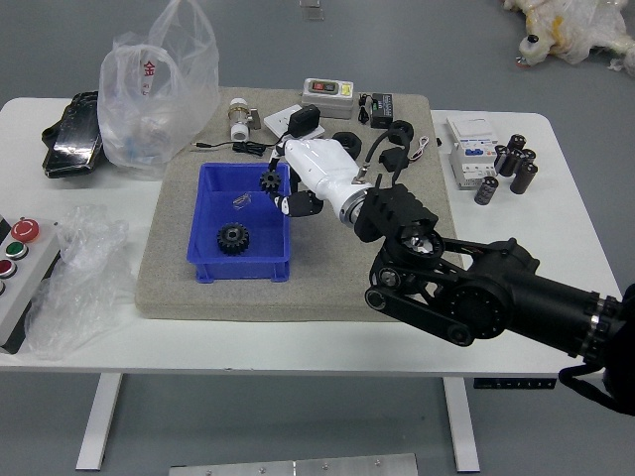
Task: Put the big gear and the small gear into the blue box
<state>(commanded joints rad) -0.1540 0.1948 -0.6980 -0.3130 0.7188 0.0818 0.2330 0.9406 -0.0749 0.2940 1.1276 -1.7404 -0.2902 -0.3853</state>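
Right hand (319, 171) grips the small gear (270, 181), black and toothed, at its fingertips, above the blue box (238, 271) and just inside the wall nearest the arm, so what remains is likely lowering and letting go. Leftward and nearer the table's front edge, the round, ridged big gear (233, 239) lies inside the smooth-walled box, on a speckled grey mat (198, 303).

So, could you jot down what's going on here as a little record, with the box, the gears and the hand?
box: blue box, on the grey board
inside: big gear, plus a tiny wire-like bit
small gear: at the right hand's fingertips, over the box's far right part
right hand: holding the small gear
left arm: out of view
still to do: release the small gear into the box
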